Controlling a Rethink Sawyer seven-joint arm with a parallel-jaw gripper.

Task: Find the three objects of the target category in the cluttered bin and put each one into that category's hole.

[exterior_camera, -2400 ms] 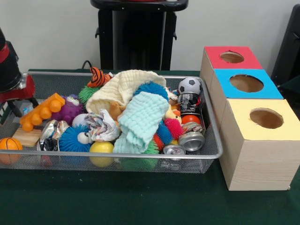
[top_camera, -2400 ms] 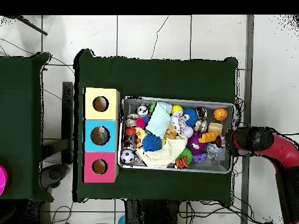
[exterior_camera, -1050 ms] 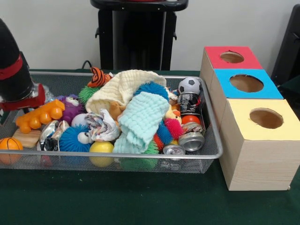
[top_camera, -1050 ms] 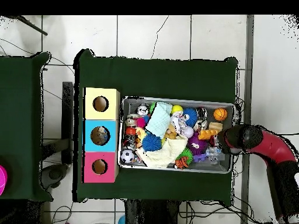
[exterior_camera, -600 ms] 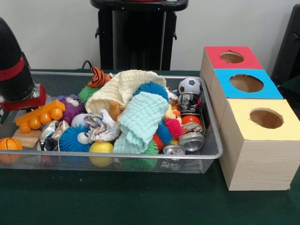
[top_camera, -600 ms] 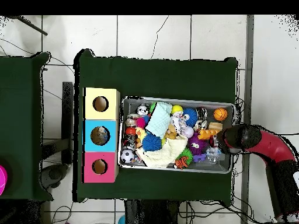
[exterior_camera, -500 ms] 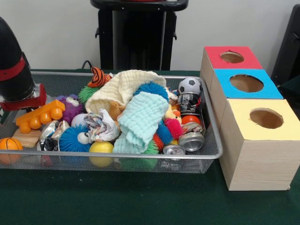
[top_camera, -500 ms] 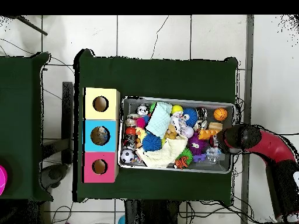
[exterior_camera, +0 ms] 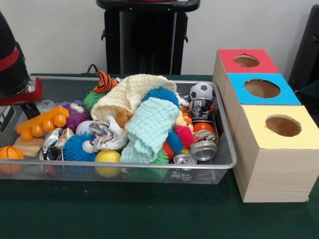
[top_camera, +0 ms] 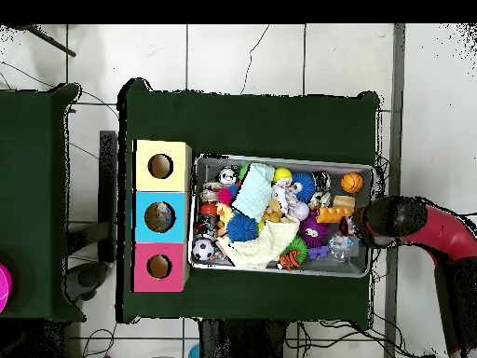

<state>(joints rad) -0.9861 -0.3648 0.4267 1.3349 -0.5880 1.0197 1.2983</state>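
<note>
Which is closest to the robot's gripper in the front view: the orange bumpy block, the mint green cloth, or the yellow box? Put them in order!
Measured from the gripper at the bin's left end:
1. Orange bumpy block, right beside it.
2. Mint green cloth, in the bin's middle.
3. Yellow box, outside the bin, far right.

We see a mint green cloth [exterior_camera: 149, 128], a cream cloth [exterior_camera: 130, 91], a black-and-white ball [exterior_camera: 202, 90], and boxes [exterior_camera: 271, 129] topped red, blue, yellow.
</note>
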